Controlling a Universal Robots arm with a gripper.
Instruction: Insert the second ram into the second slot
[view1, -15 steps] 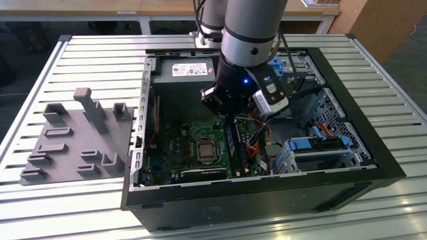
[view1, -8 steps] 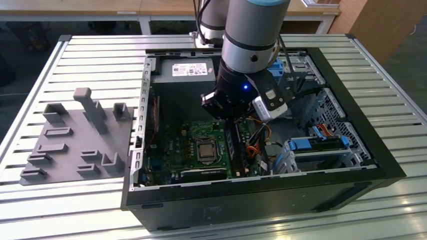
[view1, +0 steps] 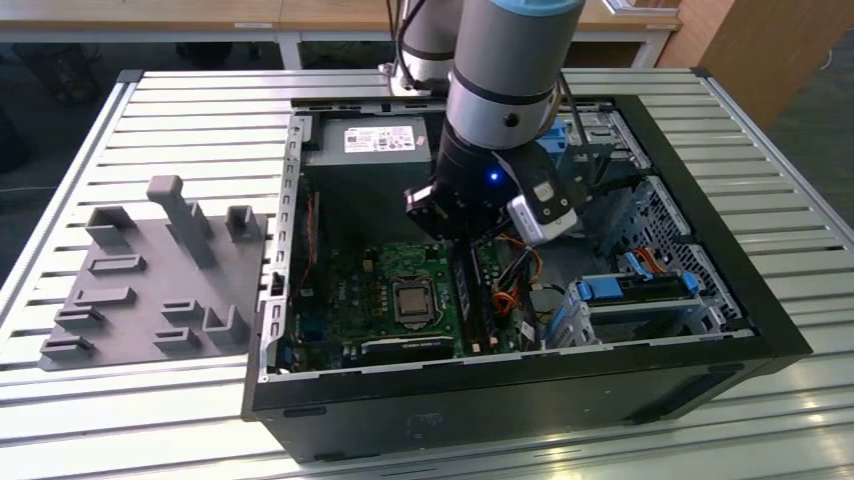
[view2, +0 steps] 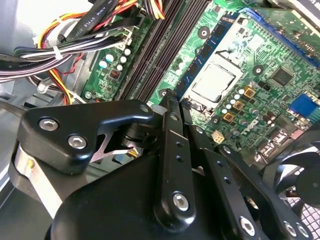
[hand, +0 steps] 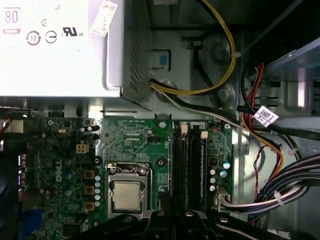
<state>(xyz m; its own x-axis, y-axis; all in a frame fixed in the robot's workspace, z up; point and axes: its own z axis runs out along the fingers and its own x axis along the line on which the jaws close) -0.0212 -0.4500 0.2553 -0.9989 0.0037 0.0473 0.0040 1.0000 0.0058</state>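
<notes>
The second ram (hand: 202, 165) shows in the first wrist view as a thin blue strip standing on edge in the bank of memory slots (hand: 187, 165), on the side nearest the processor socket (hand: 125, 192). I cannot tell whether it is fully seated. The gripper (hand: 172, 220) hangs right over the near end of that bank, with the fingers on the near end of the strip. In the second wrist view the fingers (view2: 172, 130) are drawn together to a point, with the end of the strip seen between them.

It's tight in here. A cable bundle (hand: 280, 190) crowds one flank of the slots and the socket sits on the other.

The open computer case (view1: 507, 365) holds the green motherboard (view1: 387, 290), with the power supply (view1: 374, 140) at the far end. Drive bays (view1: 641, 290) sit on the exterior view's right. A grey fixture tray (view1: 147, 280) lies on the slatted table (view1: 200, 100), well to the exterior view's left.
</notes>
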